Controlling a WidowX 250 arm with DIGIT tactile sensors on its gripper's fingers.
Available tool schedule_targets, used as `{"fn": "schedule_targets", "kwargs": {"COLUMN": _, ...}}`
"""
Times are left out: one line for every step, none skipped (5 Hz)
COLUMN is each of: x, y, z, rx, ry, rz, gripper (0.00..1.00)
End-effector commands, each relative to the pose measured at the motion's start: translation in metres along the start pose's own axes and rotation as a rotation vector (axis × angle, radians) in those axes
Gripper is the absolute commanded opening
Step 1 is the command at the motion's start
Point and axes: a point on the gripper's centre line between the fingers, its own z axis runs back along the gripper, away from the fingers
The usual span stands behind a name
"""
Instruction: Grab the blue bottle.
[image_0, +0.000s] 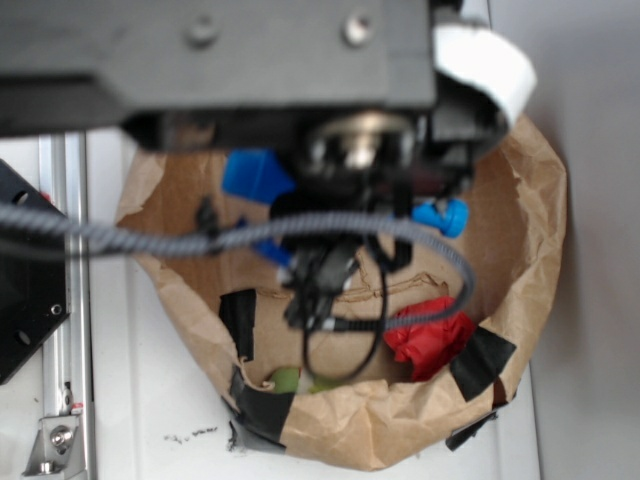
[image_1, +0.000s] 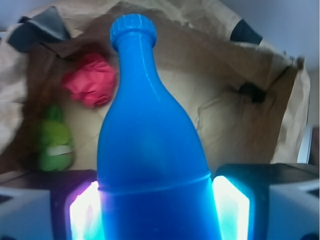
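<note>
One blue bottle (image_1: 150, 150) fills my wrist view, its wide body clamped between my two fingers (image_1: 232, 207), neck pointing away inside the brown paper bag (image_1: 240, 125). Beyond it lie a red crumpled wad (image_1: 91, 80) and a green object (image_1: 54, 145), both apart from the bottle.

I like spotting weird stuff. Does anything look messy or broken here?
Yes. The paper bag is crumpled and patched with black tape. Inside lies a scrunched red wad. The blue bottle looks undamaged.
</note>
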Motion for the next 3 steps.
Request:
{"fn": "schedule_targets", "kwargs": {"x": -0.0164, "y": 0.0087, "z": 0.0230, "rx": -0.010, "ry": -0.139, "rz": 0.081, "gripper": 0.00}}
{"fn": "schedule_targets", "kwargs": {"x": -0.0193, "y": 0.0085, "z": 0.0204, "rx": -0.003, "ry": -0.140, "rz": 0.092, "gripper": 0.00}}
{"fn": "schedule_targets", "kwargs": {"x": -0.0200, "y": 0.0090, "z": 0.0154, "rx": 0.014, "ry": -0.128, "rz": 0.099, "gripper": 0.00}}
